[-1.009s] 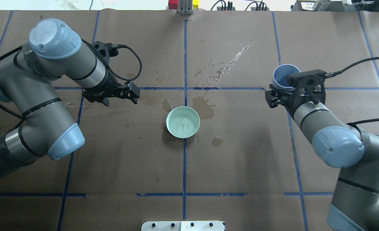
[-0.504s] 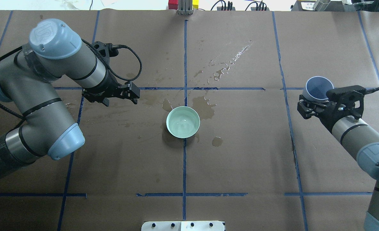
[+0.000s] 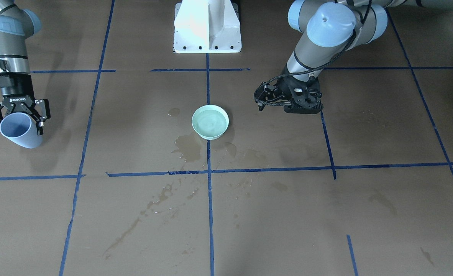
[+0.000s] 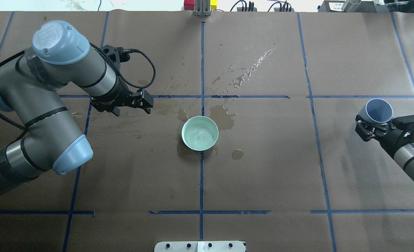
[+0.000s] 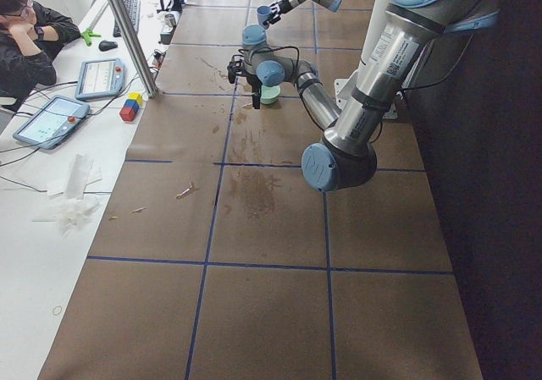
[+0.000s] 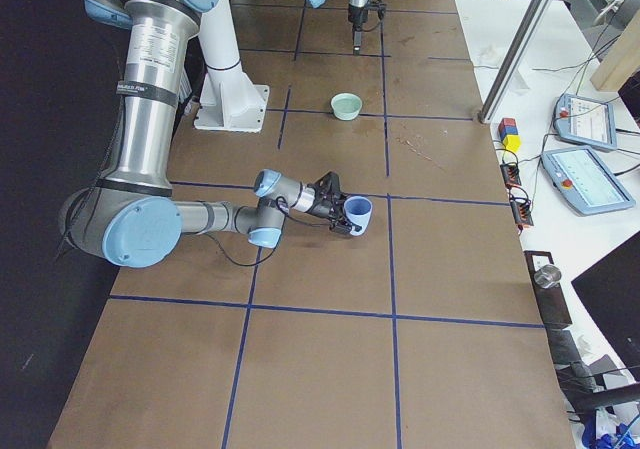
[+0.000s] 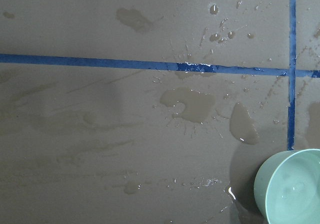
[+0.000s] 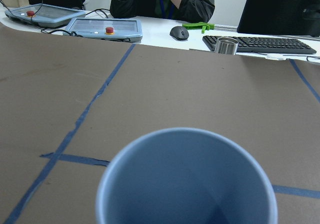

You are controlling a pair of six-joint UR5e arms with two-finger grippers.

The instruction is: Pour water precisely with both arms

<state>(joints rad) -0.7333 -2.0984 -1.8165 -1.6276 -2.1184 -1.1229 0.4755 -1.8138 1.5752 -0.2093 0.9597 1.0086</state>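
Right gripper (image 4: 374, 124): my jaws are clamped on the blue cup (image 4: 379, 111), held tilted over the table's right end, well apart from the mint-green bowl (image 4: 183, 133) at centre. Wrist view down into the cup shows no water. The water (image 4: 200, 135) sits in the bowl, surface faintly rippled. Wet patches (image 4: 223, 117) mark the brown paper just beside the bowl and farther off. Left gripper (image 4: 148, 105) hangs left of the bowl, carrying nothing; its jaws are wide apart. Judgement: pour looks finished, though not cleanly. Setting the cup down is probably all that remains.
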